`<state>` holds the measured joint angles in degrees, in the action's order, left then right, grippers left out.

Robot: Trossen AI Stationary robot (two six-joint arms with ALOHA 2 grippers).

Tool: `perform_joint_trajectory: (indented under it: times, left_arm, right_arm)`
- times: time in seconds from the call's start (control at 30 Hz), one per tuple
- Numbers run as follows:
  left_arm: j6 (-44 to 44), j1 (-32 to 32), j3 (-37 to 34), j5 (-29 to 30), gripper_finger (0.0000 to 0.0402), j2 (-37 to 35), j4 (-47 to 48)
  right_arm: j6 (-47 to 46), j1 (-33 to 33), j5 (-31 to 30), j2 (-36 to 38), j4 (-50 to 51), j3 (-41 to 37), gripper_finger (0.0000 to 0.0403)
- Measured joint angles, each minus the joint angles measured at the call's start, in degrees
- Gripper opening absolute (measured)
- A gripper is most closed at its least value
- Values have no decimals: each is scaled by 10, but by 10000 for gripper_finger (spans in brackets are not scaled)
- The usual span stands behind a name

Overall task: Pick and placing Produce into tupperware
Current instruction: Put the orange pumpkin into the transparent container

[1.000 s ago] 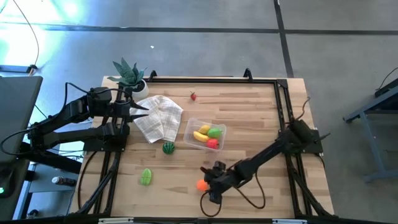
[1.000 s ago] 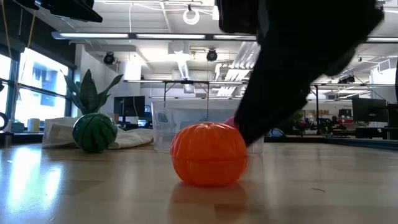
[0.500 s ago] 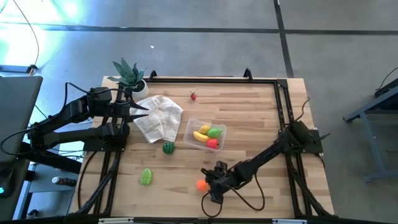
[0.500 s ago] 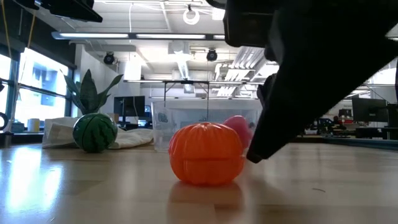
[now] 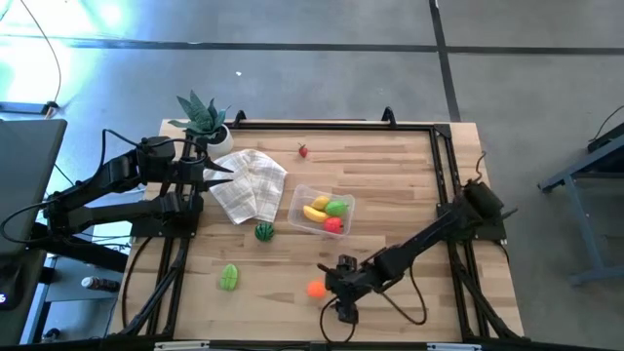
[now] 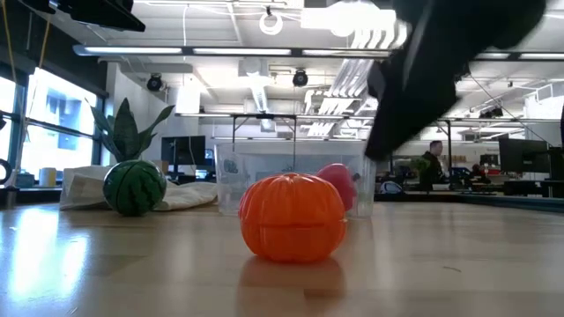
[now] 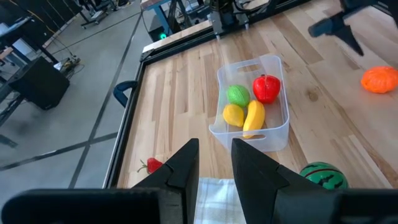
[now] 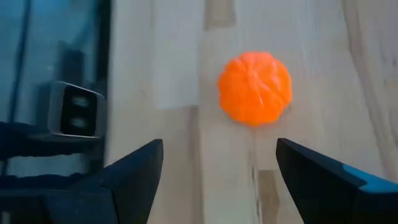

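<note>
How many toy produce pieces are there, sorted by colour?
Green: 3 — striped round melon, light green piece on the table, round one in the clear plastic tupperware
Red: 2
Yellow: 2
Orange: 1
Total: 8

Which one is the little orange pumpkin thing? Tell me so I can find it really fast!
Start at the clear tupperware in the middle of the wooden table, then come toward the table's near edge. The orange fruit sits alone on bare wood there, just left of the open right gripper. It is the only orange thing, round with ribbed segments; its loose neighbours, the watermelon and the green fruit, are both green.
</note>
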<state>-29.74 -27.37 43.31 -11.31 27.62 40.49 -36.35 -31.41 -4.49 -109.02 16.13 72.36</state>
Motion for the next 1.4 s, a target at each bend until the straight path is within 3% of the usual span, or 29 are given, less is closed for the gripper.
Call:
perform_joint_trajectory:
  times: [0.17, 0.4, 0.57, 0.93, 1.1, 1.4]
  left_arm:
    - [0, 0, 0, 0, 85, 0, 0]
    - [0, 0, 0, 0, 85, 0, 0]
    - [0, 0, 0, 0, 85, 0, 0]
    - [0, 0, 0, 0, 85, 0, 0]
    - [0, 0, 0, 0, 85, 0, 0]
    - [0, 0, 0, 0, 85, 0, 0]
  right_arm:
    - [5, 27, 3, 36, 51, 33, 303]
    - [33, 71, -22, 13, 297, 254, 303]
    - [-74, 91, -24, -56, 472, 407, 303]
    - [-132, 90, 63, -247, 611, 628, 303]
    - [-170, 78, 94, -259, 560, 586, 303]
    - [-213, 62, 73, -264, 519, 537, 303]
